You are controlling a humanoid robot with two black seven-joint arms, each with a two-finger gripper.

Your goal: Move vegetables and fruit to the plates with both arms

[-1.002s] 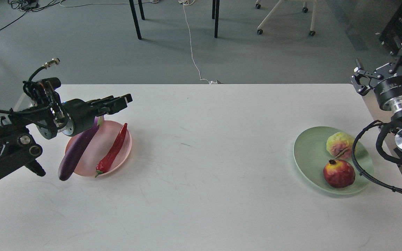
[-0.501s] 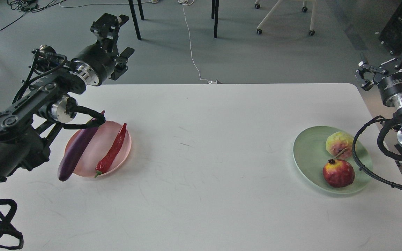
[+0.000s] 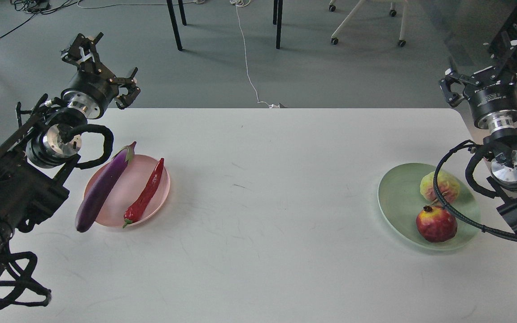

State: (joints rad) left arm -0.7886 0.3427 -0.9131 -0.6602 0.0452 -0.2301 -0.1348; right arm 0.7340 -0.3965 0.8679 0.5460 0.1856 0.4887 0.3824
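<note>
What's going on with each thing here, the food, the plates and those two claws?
Eggplant: lies on pink plate, end overhanging.
Chili: on pink plate.
Yellow-green fruit: on green plate.
Red fruit: on green plate.
Left gripper: open, raised, empty.
Right gripper: open, raised, empty.

Single head view, set high above the near edge of the matte white rectangular table (image 3: 258, 215), facing forward and down. It stands far enough back to frame the full tabletop width, both black jointed arms entering at the side edges, and grey floor (image 3: 222, 67) beyond.
</note>
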